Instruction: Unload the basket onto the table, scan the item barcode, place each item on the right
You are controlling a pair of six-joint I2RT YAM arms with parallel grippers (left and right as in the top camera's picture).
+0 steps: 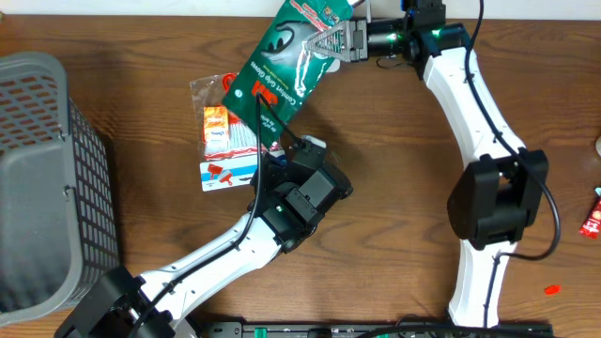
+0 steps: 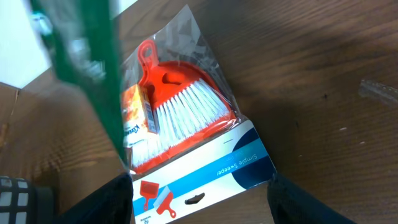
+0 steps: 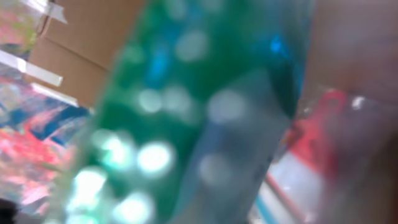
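While the right claw (image 1: 342, 39) clamps the green carded glove packet (image 1: 280, 66) aloft over the wooden desk (image 1: 404, 178), the left claw (image 2: 200, 198) gapes above a bagged red dustpan set (image 2: 180, 93); a seemingly thin pinch could let the packet slip.

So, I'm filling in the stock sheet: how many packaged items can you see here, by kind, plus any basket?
Green glove pack: 1
Dustpan-and-brush set: 1
Small orange packet: 1
Red pack at the right edge: 1
Grey basket: 1
Total: 5
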